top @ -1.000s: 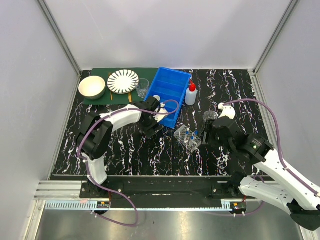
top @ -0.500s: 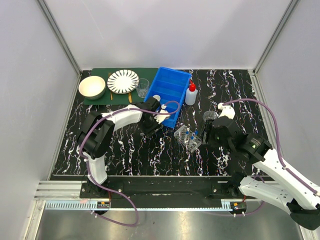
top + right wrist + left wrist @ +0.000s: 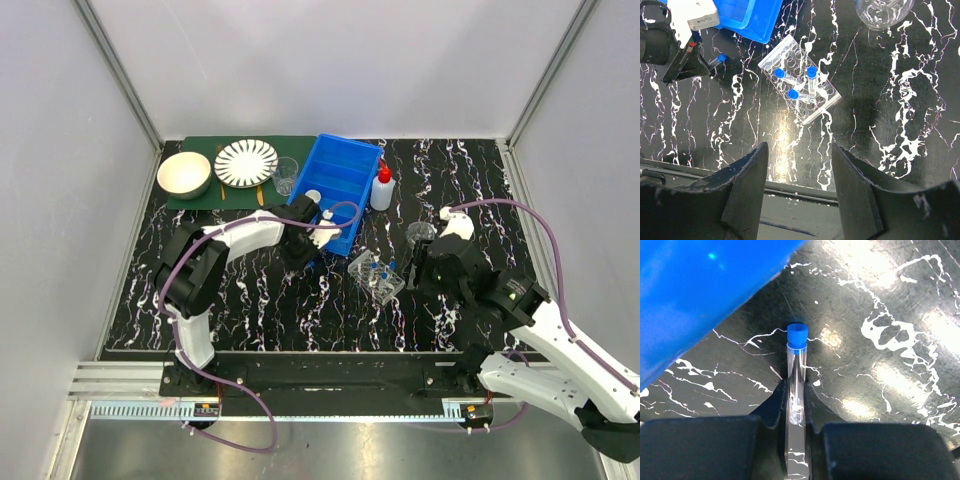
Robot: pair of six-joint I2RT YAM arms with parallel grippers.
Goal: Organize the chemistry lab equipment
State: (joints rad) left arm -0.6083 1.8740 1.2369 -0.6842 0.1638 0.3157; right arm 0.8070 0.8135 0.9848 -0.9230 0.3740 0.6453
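- Black marbled table point(image 3: 250, 300), pale walls on three sides; everything of the task sits in the middle and far half of it.
- My left gripper point(image 3: 796, 405) is pinched narrow on one tube point(image 3: 796, 360), a finger pressed to each side of the clear barrel.
- That tube's long axis runs straight out from my fingers, blue cap at the far end, lying low along the table just beside the bin point(image 3: 690, 290). I cannot tell whether it has left the surface.
- The rack point(image 3: 799, 85) lies to the right of my left gripper, between my two arms and apart from the tube.
- My right gripper point(image 3: 799, 150) hangs over the table near the rack, fingers wide, nothing between them. It is the nearer one to the rack, but the left has the tube.
- My judgement: the move turns on bringing the tube rightward and tipping it from flat to upright, cap up, over a free hole.
- Count of tubes: four, one in my left grip and three standing in the rack.
- Count of the rest: one rack, one bottle point(image 3: 381, 188) just right of the bin, one beaker point(image 3: 421, 233) beyond the rack, one lid point(image 3: 313, 196) inside the bin.
- The plate point(image 3: 246, 162) and bowl point(image 3: 185, 174), one of each, are at the far left on the green mat.
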